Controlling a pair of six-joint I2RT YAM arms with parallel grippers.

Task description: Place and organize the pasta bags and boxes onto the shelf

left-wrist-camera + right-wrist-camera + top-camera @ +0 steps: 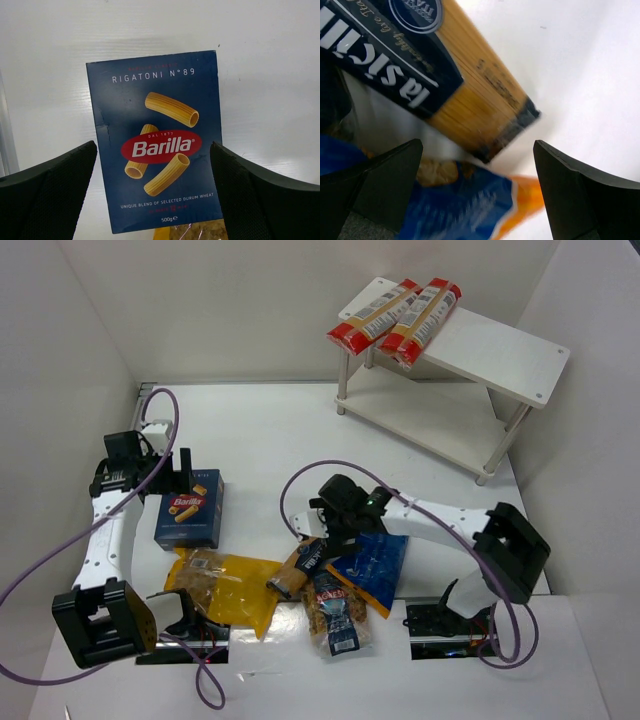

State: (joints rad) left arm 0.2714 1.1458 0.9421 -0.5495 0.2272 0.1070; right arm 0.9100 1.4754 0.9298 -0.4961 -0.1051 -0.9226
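The dark blue Barilla box [188,510] lies flat at the left. My left gripper [184,472] hangs open over its far edge; in the left wrist view the box [157,125] lies between the spread fingers of the gripper [153,165]. My right gripper [328,527] is open and empty above the long tan-and-navy pack [298,568] and the blue bag with orange top [377,565]. Both show in the right wrist view, the pack [455,80] and the bag [465,205], below that gripper [477,165]. The yellow bag [228,588] and the small clear bag [338,615] lie near the front. Two red-ended packs [395,315] lie on the white shelf [500,350].
White walls close the table on the left, back and right. Purple cables [300,485] loop from both arms across the table. The shelf's lower board [430,420] is bare. The yellow bag's edge shows under the box in the left wrist view [200,232].
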